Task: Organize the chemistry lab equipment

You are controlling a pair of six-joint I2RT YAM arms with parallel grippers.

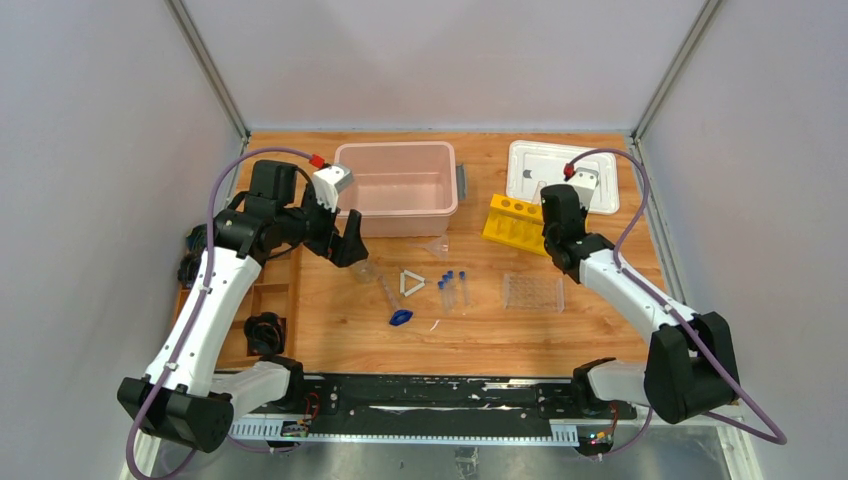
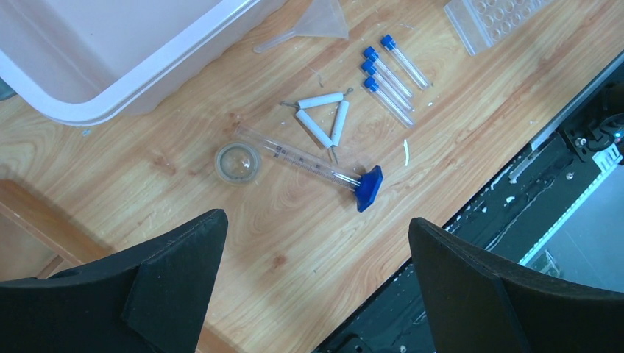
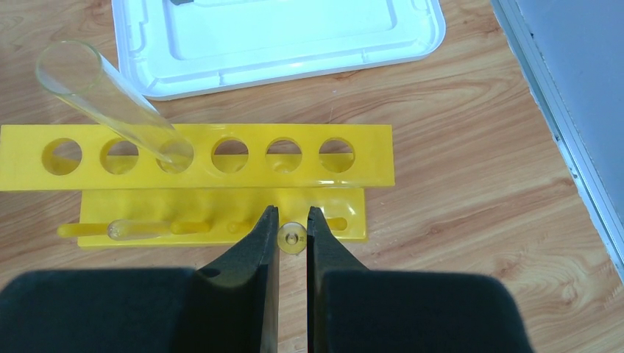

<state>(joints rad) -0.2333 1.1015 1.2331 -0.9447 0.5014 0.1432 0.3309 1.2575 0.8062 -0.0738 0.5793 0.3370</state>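
In the right wrist view my right gripper (image 3: 293, 213) is shut on a small clear tube (image 3: 293, 237), seen end-on between the pads, just in front of the yellow tube rack (image 3: 199, 156). A large clear tube (image 3: 110, 99) leans in one of the rack's holes. My left gripper (image 2: 316, 220) hangs open over bare wood, nothing between its fingers. Ahead of it lie a small clear beaker (image 2: 237, 162), a glass rod (image 2: 294, 154) ending at the blue clip (image 2: 368, 187), the white triangle (image 2: 321, 118), four blue-capped tubes (image 2: 388, 77) and the funnel (image 2: 316, 22). The clear rack (image 1: 532, 292) lies mid-table.
The pink bin (image 1: 398, 185) stands at the back centre, close to my left gripper (image 1: 345, 248). A white lid (image 1: 560, 175) lies behind the yellow rack (image 1: 515, 222). A wooden compartment tray (image 1: 275, 290) sits at the left edge. A black rail (image 1: 430, 395) runs along the near edge.
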